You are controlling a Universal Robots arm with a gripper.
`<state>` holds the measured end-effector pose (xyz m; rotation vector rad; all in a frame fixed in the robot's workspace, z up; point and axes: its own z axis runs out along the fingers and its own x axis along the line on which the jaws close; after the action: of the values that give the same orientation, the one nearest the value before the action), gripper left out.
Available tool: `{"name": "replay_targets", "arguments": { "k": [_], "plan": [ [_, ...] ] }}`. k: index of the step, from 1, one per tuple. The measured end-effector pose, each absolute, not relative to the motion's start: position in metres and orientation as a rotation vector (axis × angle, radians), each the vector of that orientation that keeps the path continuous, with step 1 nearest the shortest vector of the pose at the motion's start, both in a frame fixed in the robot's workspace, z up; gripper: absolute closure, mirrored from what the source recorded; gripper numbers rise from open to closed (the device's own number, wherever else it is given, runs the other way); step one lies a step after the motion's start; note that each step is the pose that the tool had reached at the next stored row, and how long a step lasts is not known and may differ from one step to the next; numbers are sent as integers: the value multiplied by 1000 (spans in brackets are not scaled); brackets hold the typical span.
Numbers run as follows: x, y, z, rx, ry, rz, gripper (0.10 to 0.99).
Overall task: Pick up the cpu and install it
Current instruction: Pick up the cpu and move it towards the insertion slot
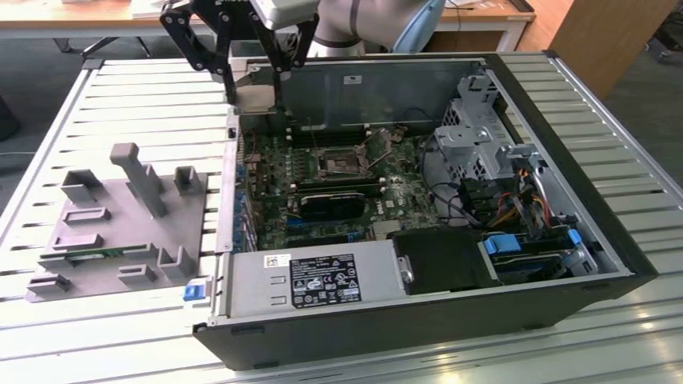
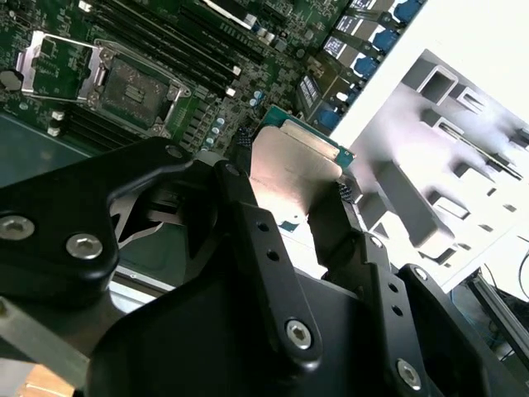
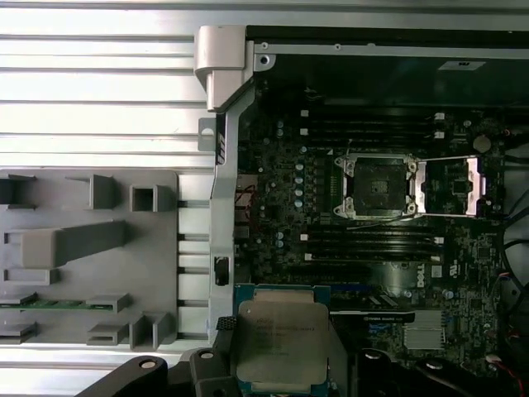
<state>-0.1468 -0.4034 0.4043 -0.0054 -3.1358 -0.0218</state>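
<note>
Over the case (image 1: 449, 330) edge | claw (image 1: 256, 85) grasping the cpu (image 3: 281, 341) | socket (image 3: 376, 188) open

Matte black gripper (image 2: 291, 207), bar-linkage fingers (image 2: 248, 240), silver socket-head screws (image 2: 298, 333) at the pivots. Pale grey arm (image 1: 347, 28), rounded joint with light-blue end cap (image 1: 421, 24).

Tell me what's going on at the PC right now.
The gripper is shut on the cpu and holds it in the air over the motherboard's edge, by the wall of the open computer case on the exterior view's left. The cpu socket is empty, its retention frame flipped open, and the cpu is not yet seated. A grey parts holder beside the case carries a green memory stick.
</note>
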Motion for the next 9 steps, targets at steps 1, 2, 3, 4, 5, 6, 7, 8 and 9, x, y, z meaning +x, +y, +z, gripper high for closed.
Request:
{"name": "replay_targets", "arguments": {
  "k": [1, 2, 3, 4, 5, 6, 7, 8, 9],
  "plan": [
    [-146, -403, 404, -5, -3136, -22, 561],
    [-146, -403, 404, -5, -3136, -22, 561],
    [-145, -403, 404, -5, -3136, -22, 561],
    [-144, -403, 404, -5, -3136, -22, 561],
    [-144, -403, 404, -5, -3136, -22, 561],
    [-143, -403, 404, -5, -3136, -22, 561],
    [-143, -403, 404, -5, -3136, -22, 561],
    [-142, -403, 404, -5, -3136, -22, 561],
    [-141, -403, 404, -5, -3136, -22, 561]
  ]
}}
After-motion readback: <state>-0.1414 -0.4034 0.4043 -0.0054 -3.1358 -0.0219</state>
